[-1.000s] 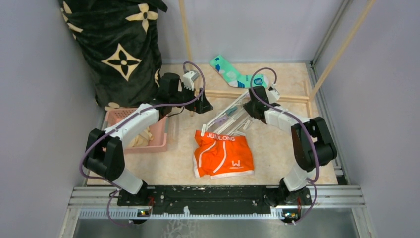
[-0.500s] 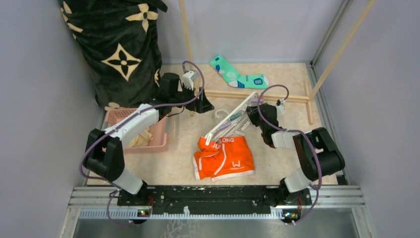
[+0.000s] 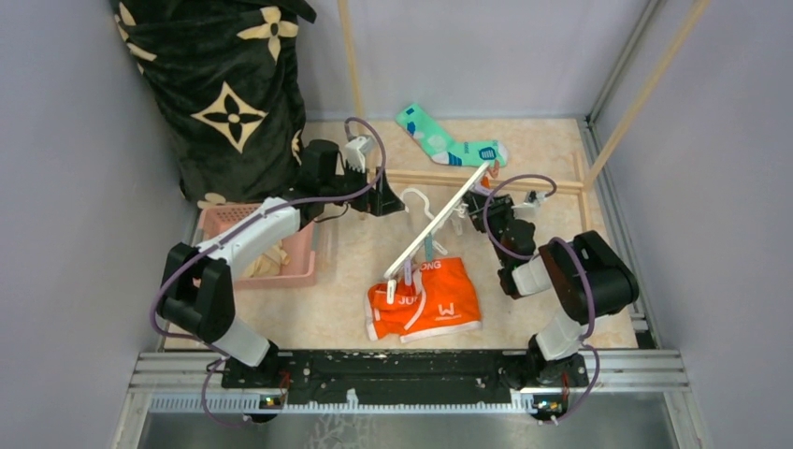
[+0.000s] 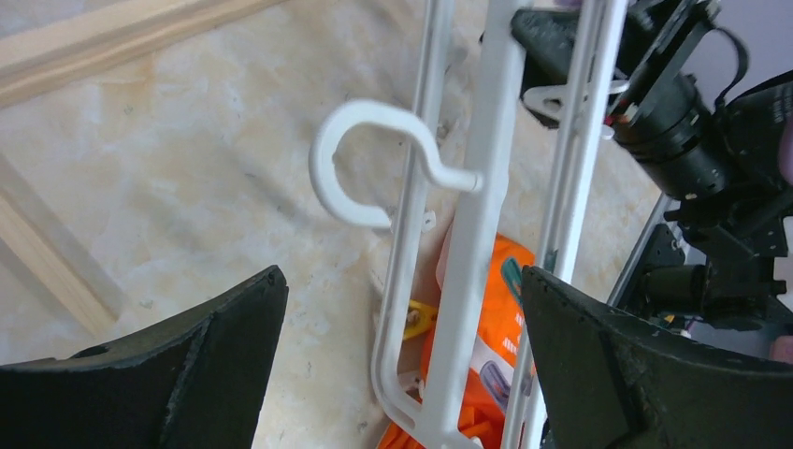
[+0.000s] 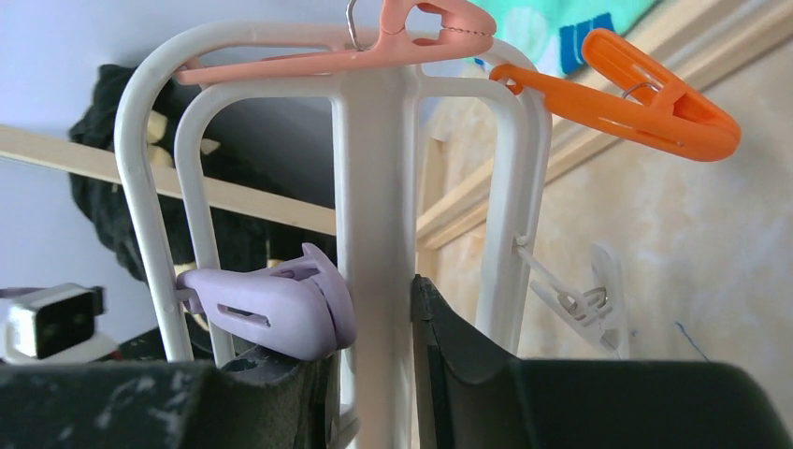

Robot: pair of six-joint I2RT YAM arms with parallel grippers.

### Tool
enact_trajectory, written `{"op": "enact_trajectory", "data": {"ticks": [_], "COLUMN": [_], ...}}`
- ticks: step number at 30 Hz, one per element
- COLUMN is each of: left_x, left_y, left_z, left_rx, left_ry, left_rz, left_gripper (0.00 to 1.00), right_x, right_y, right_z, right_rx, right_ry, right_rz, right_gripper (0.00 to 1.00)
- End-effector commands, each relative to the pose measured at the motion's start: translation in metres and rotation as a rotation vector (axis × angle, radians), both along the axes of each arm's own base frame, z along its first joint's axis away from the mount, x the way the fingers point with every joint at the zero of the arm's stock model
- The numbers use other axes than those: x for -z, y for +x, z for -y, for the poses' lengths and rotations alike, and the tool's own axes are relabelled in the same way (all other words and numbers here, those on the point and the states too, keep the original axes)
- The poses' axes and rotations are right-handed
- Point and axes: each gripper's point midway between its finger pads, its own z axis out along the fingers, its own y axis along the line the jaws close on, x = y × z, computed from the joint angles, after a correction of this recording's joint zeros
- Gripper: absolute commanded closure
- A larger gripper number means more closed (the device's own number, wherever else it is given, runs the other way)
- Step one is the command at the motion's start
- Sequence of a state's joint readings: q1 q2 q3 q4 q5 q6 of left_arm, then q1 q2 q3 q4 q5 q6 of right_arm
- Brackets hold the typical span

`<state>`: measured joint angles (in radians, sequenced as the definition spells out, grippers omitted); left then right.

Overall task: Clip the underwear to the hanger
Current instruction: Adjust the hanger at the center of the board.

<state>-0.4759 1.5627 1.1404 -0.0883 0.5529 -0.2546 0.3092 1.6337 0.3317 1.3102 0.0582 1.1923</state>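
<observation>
Between the fingers of the right gripper [image 5: 374, 360], closed to a narrow gap: the middle bar of the hanger [image 5: 374, 187], held firmly from both sides. Beside that grip, hanging from the frame: a lilac clothespin [image 5: 271, 304] touching the left finger, a pink clothespin [image 5: 411, 28] and an orange clothespin [image 5: 636, 103] at the top end, and a small white clip [image 5: 589, 299] to the right.

Seen from above: hanger [image 3: 439, 220] tilted steeply, far end raised near the right gripper [image 3: 486, 208], near end low over the waistband of the underwear [image 3: 435, 304]. Cannot tell whether any pin grips the cloth. Underwear lying on the tabletop [image 3: 341, 318], middle of the near half, partly bunched at the waistband.

Left gripper [image 4: 402, 365] spread wide, holding nothing, hovering above the hook [image 4: 346, 159] and white bars, apart from both; orange cloth [image 4: 510, 281] visible below the frame. From above, left gripper [image 3: 385, 198] just left of the hook [image 3: 418, 201].

Also noted: teal sock [image 3: 444, 142] near the far edge; pale wooden rack rail [image 3: 533, 184] across the far half; pink basket [image 3: 304, 257] with cream cloth [image 3: 266, 262] at the left edge; dark flower-patterned blanket [image 3: 220, 94] in the far left corner.
</observation>
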Motion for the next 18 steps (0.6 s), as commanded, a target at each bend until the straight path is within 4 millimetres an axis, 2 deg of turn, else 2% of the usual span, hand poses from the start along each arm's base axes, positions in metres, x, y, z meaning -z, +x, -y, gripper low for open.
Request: {"op": "enact_trajectory", "data": {"ticks": [1, 5, 12, 14, 18], "left_x": [0.007, 0.013, -0.01, -0.011, -0.005], "left_y": [-0.005, -0.002, 0.008, 0.01, 0.011], "left_z": [-0.004, -0.005, 0.021, 0.027, 0.036], "left_rx": [-0.017, -0.052, 0.055, 0.091, 0.136], "left_ry": [-0.006, -0.046, -0.21, -0.236, -0.265], "left_rz": [0.011, 0.025, 0.085, 0.081, 0.053], "left_gripper": [0.01, 0.01, 0.01, 0.06, 0.23], "right_x": [-0.073, -0.081, -0.087, -0.088, -0.091], "right_y": [-0.004, -0.006, -0.012, -0.013, -0.015], "right_z": [0.006, 0.004, 0.005, 0.003, 0.003], "right_rx": [0.003, -0.012, -0.02, -0.028, -0.037], "right_ry": [0.104, 0.117, 0.123, 0.129, 0.141], "right_rz": [0.272, 0.29, 0.303, 0.304, 0.314], "right_gripper": [1.0, 1.0, 1.0, 1.0, 1.0]}}
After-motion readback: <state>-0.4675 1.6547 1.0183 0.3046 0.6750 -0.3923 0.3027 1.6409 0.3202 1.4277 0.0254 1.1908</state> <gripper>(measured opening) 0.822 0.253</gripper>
